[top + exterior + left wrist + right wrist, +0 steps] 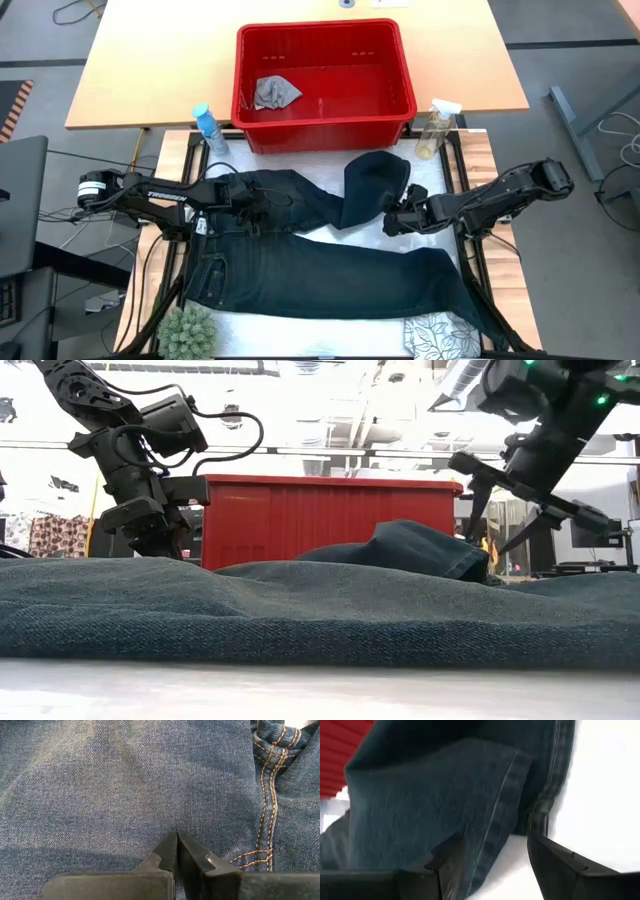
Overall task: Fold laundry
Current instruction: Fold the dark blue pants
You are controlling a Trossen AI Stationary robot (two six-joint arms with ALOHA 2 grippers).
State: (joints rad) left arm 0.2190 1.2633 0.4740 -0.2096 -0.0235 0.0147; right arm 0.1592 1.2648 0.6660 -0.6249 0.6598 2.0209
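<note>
Jeans (330, 255) half-folded, one leg doubled back toward basket (325, 125).
Left gripper (245, 205) closed, pinning denim as anchor; right gripper (395, 218) open, empty beside folded hem.

dark blue jeans (330, 270) with orange stitching, red basket (322, 120), leaf-print cloth (440, 335)

The jeans (125, 785) are dark blue denim, a matt twill weave with a fine diagonal rib and orange-tan stitching along the seams. The basket (325, 85) is glossy red plastic with ribbed walls. The small grey cloth (275, 92) lying in it looks soft and crumpled. The far worktop (150, 60) is pale wood, smooth and matt. The left claw (177, 851) is matt black plastic.
</note>
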